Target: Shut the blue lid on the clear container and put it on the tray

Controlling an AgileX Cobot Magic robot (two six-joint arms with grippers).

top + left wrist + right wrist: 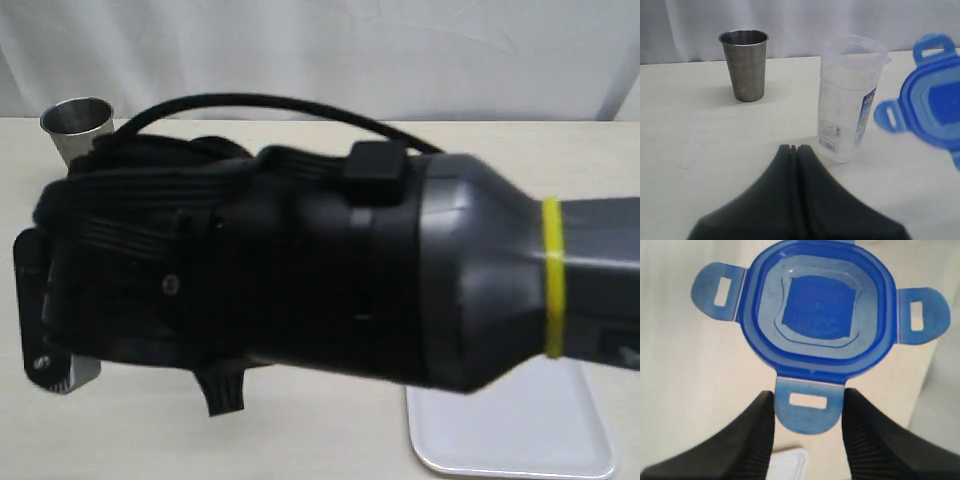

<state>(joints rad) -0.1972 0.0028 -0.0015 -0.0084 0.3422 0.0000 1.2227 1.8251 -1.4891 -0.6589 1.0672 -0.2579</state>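
The blue lid point(817, 310) hangs in the air. My right gripper point(808, 396) is shut on it, one of its snap flaps point(807, 412) sitting between the two fingers. In the left wrist view the lid point(935, 100) floats beside the rim of the clear container point(850, 95), which stands upright and uncovered on the table. My left gripper point(794, 148) is shut with nothing in it, a short way in front of the container. The white tray point(510, 430) lies at the front right of the exterior view. There the right arm hides the container and the lid.
A grey metal cup point(745, 65) stands upright beyond the container, and its rim point(78, 115) shows at the back left in the exterior view. The right arm's dark body point(330, 270) fills most of that view. A tray corner point(787, 465) shows under the right fingers.
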